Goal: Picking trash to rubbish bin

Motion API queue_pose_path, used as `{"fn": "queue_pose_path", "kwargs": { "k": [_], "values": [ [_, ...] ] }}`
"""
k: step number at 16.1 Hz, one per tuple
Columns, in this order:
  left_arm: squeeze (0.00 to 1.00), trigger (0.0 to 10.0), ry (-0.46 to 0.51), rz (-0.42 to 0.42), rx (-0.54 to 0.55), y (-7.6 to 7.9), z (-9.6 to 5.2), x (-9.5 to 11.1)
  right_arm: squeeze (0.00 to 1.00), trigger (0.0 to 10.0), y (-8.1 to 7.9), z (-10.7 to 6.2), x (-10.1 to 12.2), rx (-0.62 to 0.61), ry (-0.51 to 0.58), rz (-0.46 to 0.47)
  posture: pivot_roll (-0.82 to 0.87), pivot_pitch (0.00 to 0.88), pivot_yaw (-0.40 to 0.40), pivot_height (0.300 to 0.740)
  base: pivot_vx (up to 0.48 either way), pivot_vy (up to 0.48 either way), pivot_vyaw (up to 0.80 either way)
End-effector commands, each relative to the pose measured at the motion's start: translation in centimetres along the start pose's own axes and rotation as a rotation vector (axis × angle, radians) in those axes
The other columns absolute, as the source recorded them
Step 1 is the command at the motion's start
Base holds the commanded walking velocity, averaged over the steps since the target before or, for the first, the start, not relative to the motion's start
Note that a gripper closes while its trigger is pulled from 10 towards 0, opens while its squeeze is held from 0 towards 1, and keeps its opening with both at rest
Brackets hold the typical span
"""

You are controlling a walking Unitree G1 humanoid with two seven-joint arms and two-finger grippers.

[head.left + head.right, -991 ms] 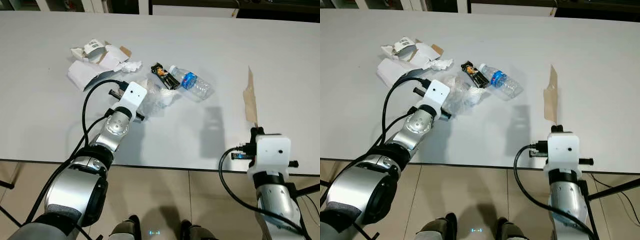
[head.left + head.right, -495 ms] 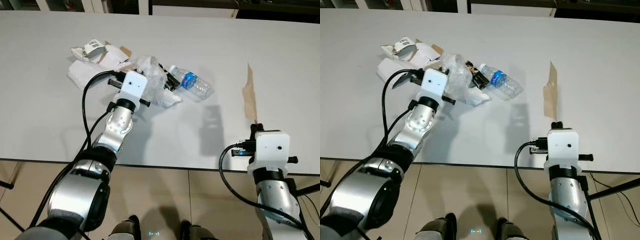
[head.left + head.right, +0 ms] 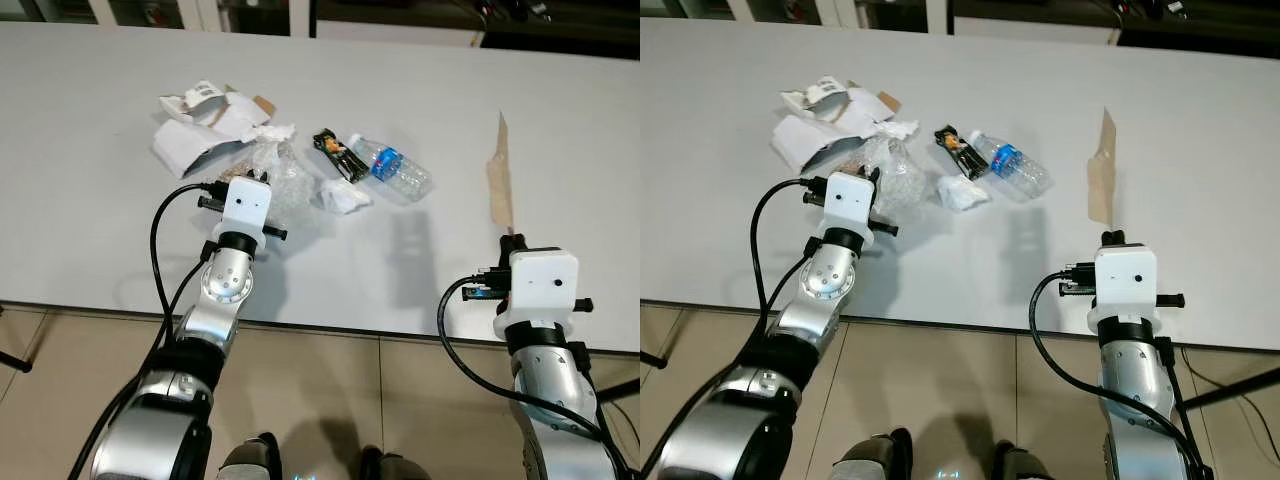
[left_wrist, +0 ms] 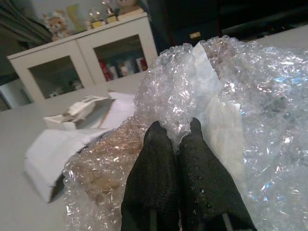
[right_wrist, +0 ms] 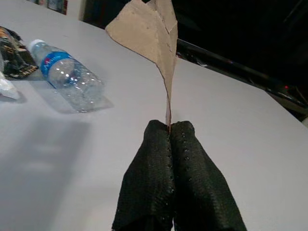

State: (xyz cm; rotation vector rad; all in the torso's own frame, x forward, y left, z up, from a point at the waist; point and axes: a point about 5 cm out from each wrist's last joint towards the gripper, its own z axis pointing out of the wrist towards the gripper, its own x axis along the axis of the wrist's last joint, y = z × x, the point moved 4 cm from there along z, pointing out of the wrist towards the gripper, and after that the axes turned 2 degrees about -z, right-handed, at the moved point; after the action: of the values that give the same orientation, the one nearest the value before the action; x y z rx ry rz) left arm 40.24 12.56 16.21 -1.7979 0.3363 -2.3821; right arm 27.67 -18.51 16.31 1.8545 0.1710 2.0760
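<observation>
Currently both arms hold trash, nothing binned as far as I can see.

Head views: left gripper is over the white tabletop, buried in the bubble wrap beside the torn white packaging. On the tabletop: crumpled white wrapper, black snack packet, plastic bottle. Right gripper sits at the near edge with a brown paper strip standing up from it.

Left wrist view: jaws closed tight, pinching a fold of bubble wrap between the fingertips; it billows around them. White cabinet in the background.

Right wrist view: jaws fully closed on the bottom edge of the brown strip, which rises upright. Bottle lies well apart.

My read: early stage. Two pieces gripped, at least four still on the tabletop.

Rubbish bin location unknown to me. Can't tell if the bubble wrap is clear of the tabletop; the wrist housing hides the jaws from above.
</observation>
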Motion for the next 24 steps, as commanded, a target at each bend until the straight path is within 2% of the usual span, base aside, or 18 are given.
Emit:
{"fn": "queue_pose_path", "kwargs": {
  "k": [1,4,8,10,18,24],
  "values": [
    [0.0,0.0,0.004,-0.015,0.015,-0.3,-0.2,0.3,0.0,10.0,0.2,0.1,0.0,-0.001,0.009,-0.002,0.12,0.11,-0.019,0.74,0.0,0.0,0.0],
    [0.0,0.0,-0.001,-0.021,-0.038,-0.5,-1.2,0.2,0.0,10.0,0.2,0.2,0.5,-0.004,0.035,-0.001,0.14,0.095,-0.023,0.74,0.0,0.0,0.17],
    [0.0,0.0,-0.014,-0.026,-0.03,-0.4,-1.5,0.5,0.0,10.0,-0.1,0.4,0.3,0.009,0.035,-0.007,0.14,0.087,-0.028,0.74,0.0,0.0,0.8],
    [0.0,0.0,-0.023,-0.046,-0.047,0.3,-1.8,0.6,0.0,10.0,-0.1,0.5,0.3,0.012,0.038,-0.006,0.14,0.078,-0.026,0.74,0.0,0.0,0.8],
    [0.0,0.0,-0.062,-0.088,-0.084,1.3,-1.8,0.6,0.0,10.0,0.0,0.6,0.4,-0.003,0.048,-0.003,0.14,0.065,-0.011,0.74,0.0,0.0,0.8],
    [0.0,0.0,-0.091,-0.095,-0.095,1.4,-1.9,0.3,0.0,10.0,-0.1,0.7,0.5,-0.004,0.055,0.001,0.14,0.065,-0.011,0.74,0.0,0.0,0.8]
  ]
}}
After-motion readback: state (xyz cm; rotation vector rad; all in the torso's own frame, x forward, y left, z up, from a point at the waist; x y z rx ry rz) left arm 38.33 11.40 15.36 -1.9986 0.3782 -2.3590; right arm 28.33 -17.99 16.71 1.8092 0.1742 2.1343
